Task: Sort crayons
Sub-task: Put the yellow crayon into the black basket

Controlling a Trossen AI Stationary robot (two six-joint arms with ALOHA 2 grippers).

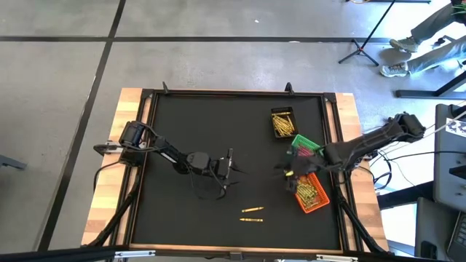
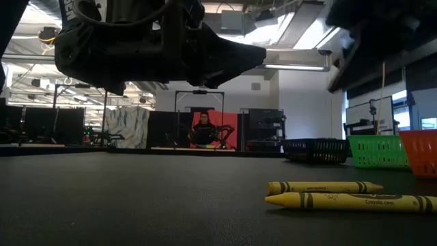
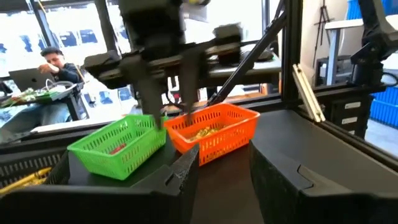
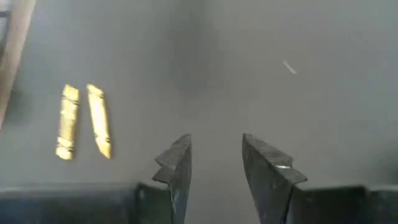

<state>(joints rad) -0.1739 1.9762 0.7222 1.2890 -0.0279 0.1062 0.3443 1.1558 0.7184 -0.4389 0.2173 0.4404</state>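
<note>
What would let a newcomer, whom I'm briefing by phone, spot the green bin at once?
Start at the black mat inside the wooden table frame and go to its right side, where three small bins stand in a row. The green bin is the middle one, between the black bin and the orange bin. It alone is green, and holds no heap of yellow crayons.

Two loose crayons [image 1: 251, 214] lie side by side lower centre of the surface [image 1: 189, 131]. Three bins on the right: one [image 1: 283, 122] upper, one [image 1: 306, 148] mid, one [image 1: 312, 193] lower. Left tool [image 1: 231, 173] centre; right tool [image 1: 285, 173] beside the lower bin.
</note>
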